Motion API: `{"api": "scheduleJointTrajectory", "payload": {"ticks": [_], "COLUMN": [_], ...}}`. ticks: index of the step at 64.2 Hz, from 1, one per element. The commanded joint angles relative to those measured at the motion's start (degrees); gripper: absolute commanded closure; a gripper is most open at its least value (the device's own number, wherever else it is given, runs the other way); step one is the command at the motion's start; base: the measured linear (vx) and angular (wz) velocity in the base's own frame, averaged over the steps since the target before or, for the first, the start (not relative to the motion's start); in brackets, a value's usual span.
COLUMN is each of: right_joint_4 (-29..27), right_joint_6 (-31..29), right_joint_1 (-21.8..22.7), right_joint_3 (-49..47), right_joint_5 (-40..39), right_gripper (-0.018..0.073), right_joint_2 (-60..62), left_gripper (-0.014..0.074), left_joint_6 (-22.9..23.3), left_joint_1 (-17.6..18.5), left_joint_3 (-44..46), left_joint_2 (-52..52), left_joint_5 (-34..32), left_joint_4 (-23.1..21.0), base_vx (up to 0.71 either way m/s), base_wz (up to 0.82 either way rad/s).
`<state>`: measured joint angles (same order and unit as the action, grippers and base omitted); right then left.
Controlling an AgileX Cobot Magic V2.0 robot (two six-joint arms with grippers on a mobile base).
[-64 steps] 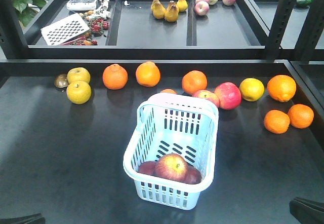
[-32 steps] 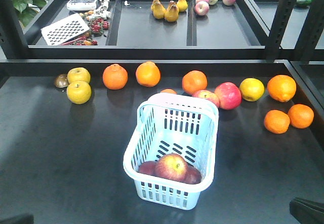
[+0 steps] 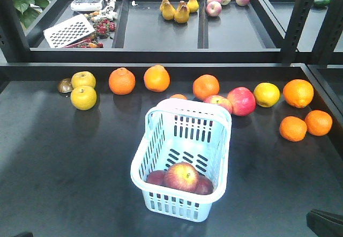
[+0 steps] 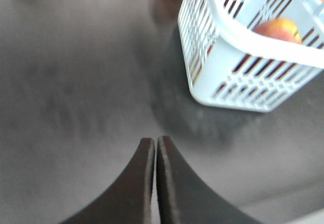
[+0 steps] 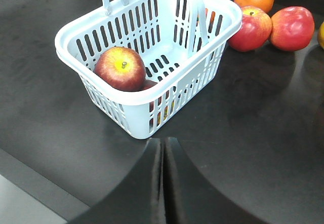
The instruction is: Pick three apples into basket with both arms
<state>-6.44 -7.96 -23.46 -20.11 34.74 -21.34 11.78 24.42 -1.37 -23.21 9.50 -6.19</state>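
Observation:
The pale blue basket [image 3: 140, 164] stands on the dark table, near its front. Three dark red apples lie inside at its near end: one on top [image 3: 181, 177], one to its left [image 3: 156, 177] and one to its right [image 3: 204, 185]. My left gripper [image 4: 155, 140] is shut and empty, low over bare table to the left of the basket [image 4: 223, 77], where one apple [image 4: 276, 29] shows. My right gripper [image 5: 164, 140] is shut and empty too, well to the right of the basket; the top apple [image 5: 120, 68] shows there. In the front view only a bit of the right arm [image 3: 324, 223] is visible.
Behind the basket lie two pinkish-red apples [image 3: 242, 101] [image 3: 218, 103], several oranges [image 3: 122, 81] and yellow-green fruits [image 3: 83, 97]. More oranges [image 3: 293, 128] sit at the right. A raised shelf [image 3: 161, 54] at the back holds pears and a grater. Black posts [image 3: 300, 17] stand at the right.
The tip of the left arm at the bottom left of the front view has drawn back almost out of frame. The basket, the apples and the right arm have not moved.

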Motion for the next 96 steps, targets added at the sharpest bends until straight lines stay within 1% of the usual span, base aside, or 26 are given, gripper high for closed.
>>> {"api": "scheduleJointTrajectory", "payload": {"ticks": [1, 7, 18, 24, 34, 40, 47, 52, 67, 74, 83, 96], "right_joint_4": [0.4, 0.4, 0.4, 0.4, 0.4, 0.4, 0.4, 0.4, 0.4, 0.4, 0.4, 0.4], "right_joint_6": [-0.3, -0.3, -0.3, -0.3, -0.3, -0.4, -0.4, -0.4, -0.4, -0.4, -0.4, -0.4], "right_joint_1": [0.0, 0.0, 0.0, 0.0, 0.0, 0.0, 0.0, 0.0, 0.0, 0.0, 0.0, 0.0], "right_joint_3": [-1.6, -1.6, -1.6, -1.6, -1.6, -1.6, -1.6, -1.6, -1.6, -1.6, -1.6, -1.6], "right_joint_5": [-3.6, -3.6, -3.6, -3.6, -3.6, -3.4, -3.2, -3.2, -3.2, -3.2, -3.2, -3.2], "right_gripper": [0.0564, 0.0564, 0.0564, 0.0564, 0.0564, 0.0564, 0.0564, 0.0564, 0.0564, 0.0564, 0.0564, 0.0564], "right_joint_2": [-0.3, -0.3, -0.3, -0.3, -0.3, -0.3, -0.3, -0.3, -0.3, -0.3, -0.3, -0.3], "left_gripper": [0.0603, 0.0603, 0.0603, 0.0603, 0.0603, 0.0603, 0.0603, 0.0603, 0.0603, 0.0603, 0.0603, 0.0603], "left_joint_6": [0.5, 0.3, -2.8, -4.9, -5.5, -5.5, -5.5, -5.5, -5.4, -5.4, -5.4, -5.4], "left_joint_1": [-0.4, -2.4, -9.0, -14.3, -23.0, -27.6, -31.4, -32.4, -32.5, -31.3, -29.4, -29.4], "left_joint_3": [-0.5, -0.5, -0.5, -0.5, -0.5, -0.5, -0.5, -0.5, -0.5, -0.5, -0.5, -0.5], "left_joint_2": [0.2, 3.2, 13.2, 19.0, 24.8, 24.8, 24.9, 24.9, 24.9, 24.9, 24.9, 24.9], "left_joint_5": [-6.5, -5.8, -5.2, -3.9, -0.6, -0.2, 0.2, 0.3, -0.8, -2.3, -4.0, -3.9], "left_joint_4": [3.6, 4.4, 4.4, 4.4, 4.6, 4.6, 4.6, 4.6, 4.5, 4.7, 6.2, 6.2], "base_vx": [0.00, 0.00, 0.00, 0.00, 0.00, 0.00, 0.00, 0.00, 0.00, 0.00, 0.00, 0.00], "base_wz": [0.00, 0.00, 0.00, 0.00, 0.00, 0.00, 0.00, 0.00, 0.00, 0.00, 0.00, 0.00]}}
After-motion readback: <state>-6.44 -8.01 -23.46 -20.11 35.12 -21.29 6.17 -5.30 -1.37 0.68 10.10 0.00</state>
